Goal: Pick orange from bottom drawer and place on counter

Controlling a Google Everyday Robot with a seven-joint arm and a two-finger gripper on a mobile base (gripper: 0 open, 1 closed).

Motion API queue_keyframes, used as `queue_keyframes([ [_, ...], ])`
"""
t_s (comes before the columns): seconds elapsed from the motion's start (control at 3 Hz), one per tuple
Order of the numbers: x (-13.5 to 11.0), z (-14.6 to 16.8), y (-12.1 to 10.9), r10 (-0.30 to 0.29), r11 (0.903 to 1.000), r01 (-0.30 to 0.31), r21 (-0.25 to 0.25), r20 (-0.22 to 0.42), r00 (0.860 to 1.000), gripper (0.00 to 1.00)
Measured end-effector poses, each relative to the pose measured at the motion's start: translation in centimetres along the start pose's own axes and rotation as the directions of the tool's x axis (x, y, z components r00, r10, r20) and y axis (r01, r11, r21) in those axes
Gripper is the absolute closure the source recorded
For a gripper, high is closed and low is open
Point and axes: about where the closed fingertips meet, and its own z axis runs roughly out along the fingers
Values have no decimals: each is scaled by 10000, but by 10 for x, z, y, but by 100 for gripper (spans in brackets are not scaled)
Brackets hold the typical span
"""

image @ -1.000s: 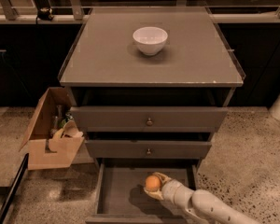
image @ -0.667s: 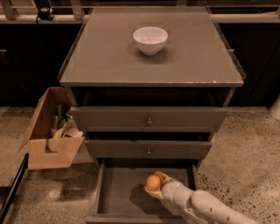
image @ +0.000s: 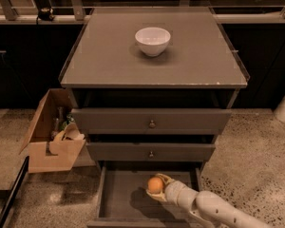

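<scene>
Orange (image: 155, 184) lies inside the open bottom drawer (image: 118, 198), clasped between the jaws of the gripper (image: 156, 187); withdrawal should run outward past its front before rising toward the tabletop (image: 190, 65), clear of the white bowl (image: 152, 40).

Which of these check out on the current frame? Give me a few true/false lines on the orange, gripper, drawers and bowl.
1. The orange lies on the counter. False: it is inside the pulled-out bottom drawer.
2. The gripper is down in the bottom drawer, right at the orange. True.
3. A white bowl stands on the counter. True.
4. All three drawers are pulled out. False: only the bottom drawer is out; the two upper drawers are pushed in.
5. A cardboard box sits on top of the counter. False: it is on the floor beside the cabinet, at the left of the picture.
</scene>
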Motion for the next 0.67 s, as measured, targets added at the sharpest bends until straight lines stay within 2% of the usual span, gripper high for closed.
queue_keyframes([
  [0.33,-41,-30,7,-653,9972,665,-355,332,9973,100],
  [0.67,-82,-65,14,-1353,9866,1419,-801,817,9874,100],
])
